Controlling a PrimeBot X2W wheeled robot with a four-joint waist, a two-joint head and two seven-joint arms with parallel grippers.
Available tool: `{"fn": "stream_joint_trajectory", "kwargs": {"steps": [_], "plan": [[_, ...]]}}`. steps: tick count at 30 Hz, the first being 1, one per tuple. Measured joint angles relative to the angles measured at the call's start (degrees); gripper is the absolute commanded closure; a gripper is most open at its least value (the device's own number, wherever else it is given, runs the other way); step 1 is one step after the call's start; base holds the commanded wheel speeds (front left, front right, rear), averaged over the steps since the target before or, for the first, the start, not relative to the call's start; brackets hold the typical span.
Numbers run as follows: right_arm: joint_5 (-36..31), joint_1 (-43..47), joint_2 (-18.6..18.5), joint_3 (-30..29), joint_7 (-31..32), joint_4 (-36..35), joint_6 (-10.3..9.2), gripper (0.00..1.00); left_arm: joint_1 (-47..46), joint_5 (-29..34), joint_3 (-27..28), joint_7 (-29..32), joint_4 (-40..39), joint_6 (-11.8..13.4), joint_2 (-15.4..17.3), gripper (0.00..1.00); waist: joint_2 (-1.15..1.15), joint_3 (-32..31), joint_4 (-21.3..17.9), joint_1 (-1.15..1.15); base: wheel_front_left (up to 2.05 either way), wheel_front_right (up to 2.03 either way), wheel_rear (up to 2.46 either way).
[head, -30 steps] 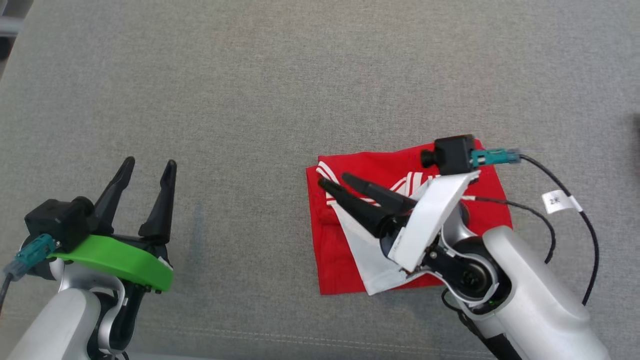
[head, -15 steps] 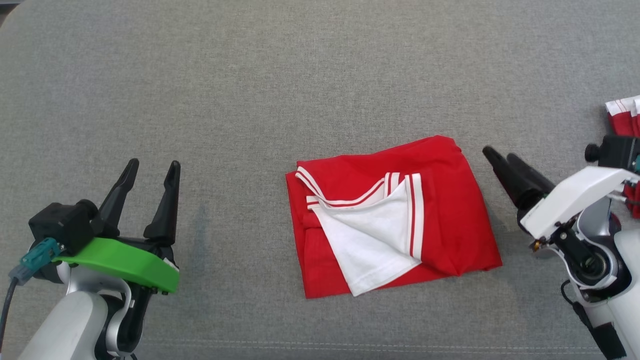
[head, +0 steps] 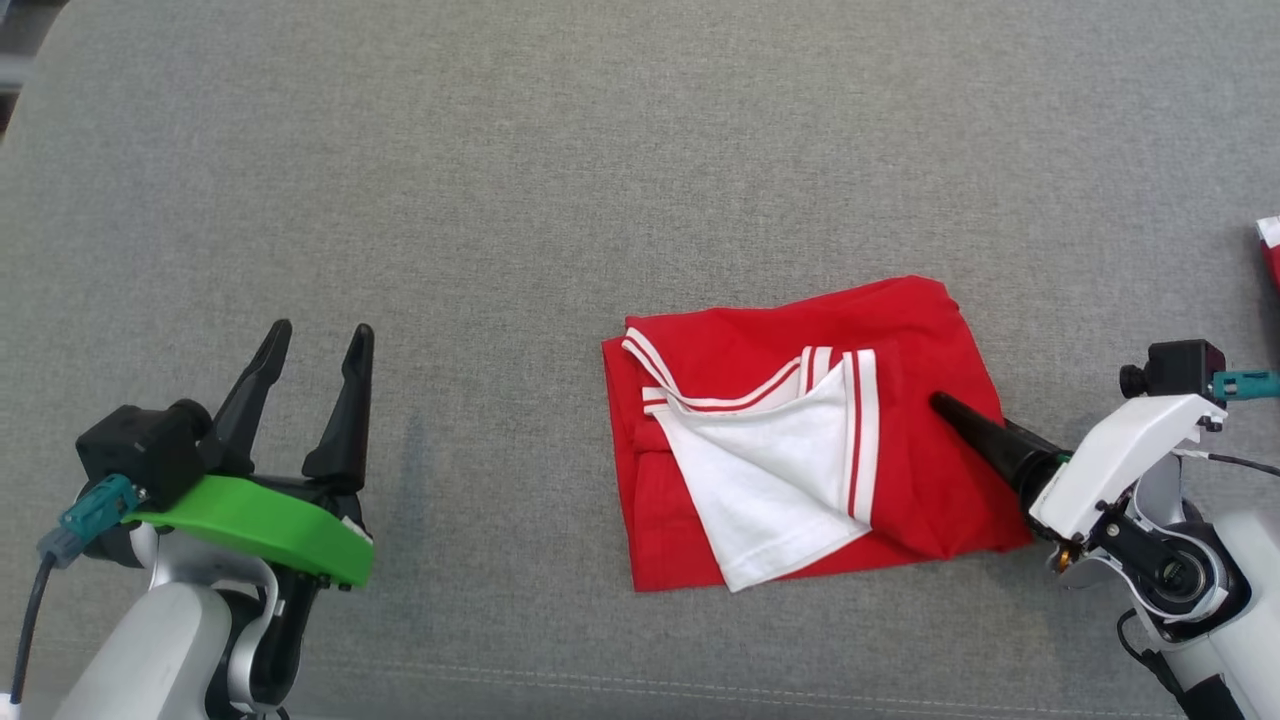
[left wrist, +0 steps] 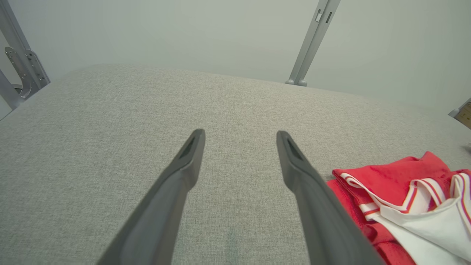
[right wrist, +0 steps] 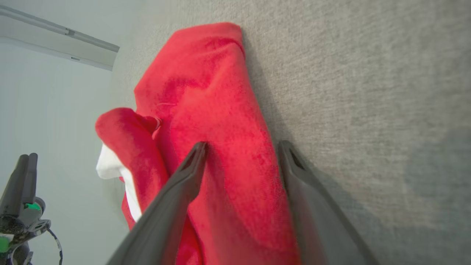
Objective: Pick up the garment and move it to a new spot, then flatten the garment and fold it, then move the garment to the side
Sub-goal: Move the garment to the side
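Observation:
The garment (head: 760, 345) is a red shirt with white striped trim, folded into a rough rectangle with a white panel turned up on top, lying right of centre on the grey padded surface (head: 500, 200). My right gripper (head: 942, 402) is open at the garment's right edge, turned on its side. In the right wrist view the right gripper (right wrist: 241, 145) has one finger over the garment (right wrist: 206, 84) and the other just past its edge. My left gripper (head: 320, 335) stands open at the lower left, well clear. The left gripper (left wrist: 240, 133) has nothing between its fingers, and the garment (left wrist: 390, 176) lies to its right.
Another red and white cloth (head: 1270, 250) peeks in at the far right edge. Metal frame posts (left wrist: 311, 40) rise behind the surface. A stitched seam runs along the surface's near edge (head: 640, 685). Wide bare grey surface lies left of and beyond the garment.
The right gripper, over the garment's middle a second ago, drew off to the right, then came back to its right edge. The left gripper and the garment stayed put.

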Motion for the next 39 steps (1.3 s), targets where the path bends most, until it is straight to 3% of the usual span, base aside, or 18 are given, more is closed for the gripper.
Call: {"fn": "stream_joint_trajectory", "kwargs": {"steps": [2,3,4,5,10,14,19,30,39], "plan": [[-0.3,-0.8,-0.7,0.7,1.2,0.7,0.15,0.0,0.0,0.0,-0.1,0.0,0.0,0.0,-0.5,0.0,0.0,0.0,0.5,0.0,0.0,0.0,0.0],[-0.5,-1.6,-1.0,1.1,1.9,1.1,0.24,0.11,0.0,0.0,-0.1,0.0,0.1,0.0,-0.8,0.0,0.0,0.0,0.8,0.0,0.0,0.0,0.0],[-1.0,-2.6,-1.4,1.6,2.2,1.5,0.68,0.9,0.0,0.0,-0.2,0.0,0.2,0.0,-0.9,0.0,0.0,0.1,1.0,0.0,0.0,0.0,0.0],[-1.0,-3.7,-1.2,1.8,2.4,2.0,0.73,1.0,0.0,0.0,-0.2,0.0,0.4,0.0,-0.9,0.0,0.0,0.0,1.3,0.0,0.0,0.0,0.0],[-0.8,-6.9,-2.5,3.0,6.6,2.5,1.65,1.0,0.0,0.0,-0.5,0.0,0.8,0.0,-1.1,0.0,0.0,-0.4,2.0,0.0,0.0,0.0,0.0],[-1.8,-9.9,-8.3,1.4,9.0,0.6,2.42,1.0,0.0,0.0,0.8,-0.2,1.4,0.0,-1.1,0.0,0.0,-0.9,1.9,0.0,0.0,0.0,0.0],[-3.0,-13.4,-12.5,-2.6,8.9,-3.1,2.66,1.0,0.7,0.0,2.7,-0.6,2.3,0.0,-0.5,0.0,0.0,-1.4,0.6,0.0,0.0,0.0,0.0],[-2.4,-13.5,-16.8,-6.6,9.9,-5.4,2.42,1.0,1.5,0.8,3.6,-0.6,2.0,0.0,0.2,0.0,0.0,-2.8,-4.2,0.0,0.0,0.0,0.0],[-2.7,-11.7,-20.4,-10.6,10.3,-2.5,-1.62,1.0,2.3,0.9,3.2,0.7,-0.5,0.0,0.5,0.0,0.0,-2.8,-7.8,0.0,0.0,0.0,0.0]]}}
